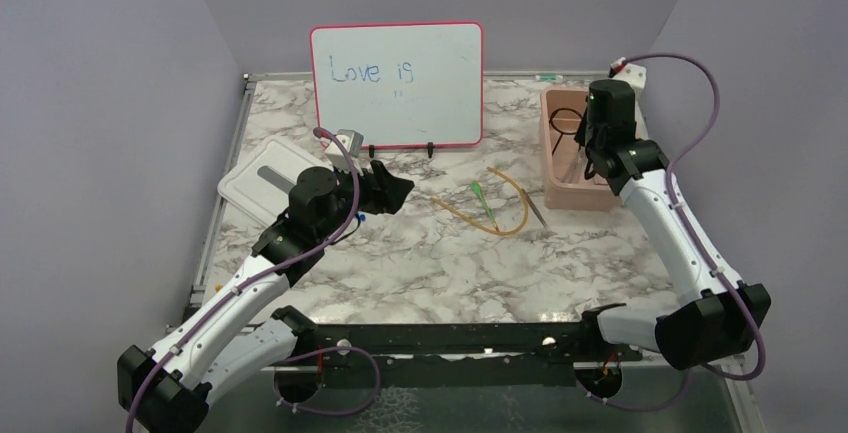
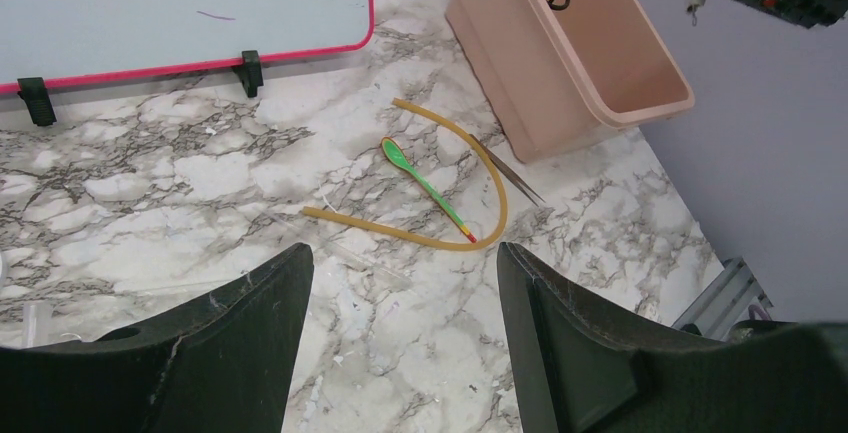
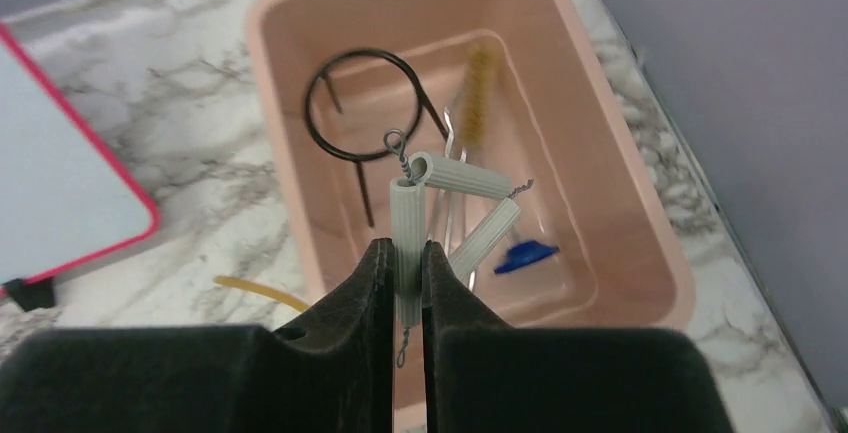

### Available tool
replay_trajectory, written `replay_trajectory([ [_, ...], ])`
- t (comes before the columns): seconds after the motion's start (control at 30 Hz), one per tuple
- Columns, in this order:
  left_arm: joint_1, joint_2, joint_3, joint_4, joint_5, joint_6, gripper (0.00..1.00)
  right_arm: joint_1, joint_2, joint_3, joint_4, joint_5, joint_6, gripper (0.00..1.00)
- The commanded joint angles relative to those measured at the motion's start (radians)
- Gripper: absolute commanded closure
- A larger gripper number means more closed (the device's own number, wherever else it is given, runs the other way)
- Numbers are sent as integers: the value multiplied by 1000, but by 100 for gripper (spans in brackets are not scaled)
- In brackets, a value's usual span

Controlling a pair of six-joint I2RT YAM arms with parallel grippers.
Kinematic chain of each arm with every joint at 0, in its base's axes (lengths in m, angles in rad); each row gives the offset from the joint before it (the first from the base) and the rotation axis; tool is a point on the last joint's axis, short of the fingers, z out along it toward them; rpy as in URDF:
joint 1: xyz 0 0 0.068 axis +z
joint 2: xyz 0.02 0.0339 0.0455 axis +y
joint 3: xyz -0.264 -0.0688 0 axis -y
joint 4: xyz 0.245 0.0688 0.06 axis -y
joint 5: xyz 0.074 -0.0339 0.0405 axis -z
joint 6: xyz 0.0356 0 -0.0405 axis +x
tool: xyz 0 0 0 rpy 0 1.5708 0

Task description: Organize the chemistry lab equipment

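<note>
Both jaws of my right gripper (image 3: 405, 256) are clamped on one leg of the clay triangle (image 3: 455, 175), dangling it over the pink bin (image 3: 625, 193) so it can drop in beside the black wire ring (image 3: 362, 103), brush (image 3: 478, 88) and blue-capped tube (image 3: 525, 253). My left gripper (image 2: 405, 273) hangs wide open and empty above the marble table (image 2: 200, 173), aimed towards the amber rubber tube (image 2: 390, 228), green spoon (image 2: 430, 193) and tweezers (image 2: 515, 175) loose just beside the bin, my next pickups, I reckon.
</note>
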State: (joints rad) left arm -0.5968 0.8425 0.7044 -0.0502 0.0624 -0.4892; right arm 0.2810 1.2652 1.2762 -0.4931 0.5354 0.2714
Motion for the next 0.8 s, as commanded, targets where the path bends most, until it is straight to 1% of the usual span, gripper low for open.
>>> replay_trajectory([
  [0.0,5,-2,-12,5,9,-1,29,-95,-15,-100,-62,-97,95,89],
  [0.1,5,2,-12,5,12,-2,29,-130,23,-154,-36,-160,108,90],
  [0.23,5,5,-12,4,11,-2,29,-148,77,-196,9,-206,121,91],
  [0.33,5,6,-11,4,9,-2,29,-153,114,-219,59,-240,113,91],
  [0.43,5,7,-10,5,9,-2,29,-158,156,-222,78,-307,100,89],
  [0.57,5,6,-10,2,5,0,29,-159,208,-229,67,-294,126,88],
  [0.7,4,3,-10,1,2,0,29,-161,239,-228,50,-273,150,81],
  [0.77,5,5,-10,2,6,0,29,-160,237,-221,45,-293,149,73],
])
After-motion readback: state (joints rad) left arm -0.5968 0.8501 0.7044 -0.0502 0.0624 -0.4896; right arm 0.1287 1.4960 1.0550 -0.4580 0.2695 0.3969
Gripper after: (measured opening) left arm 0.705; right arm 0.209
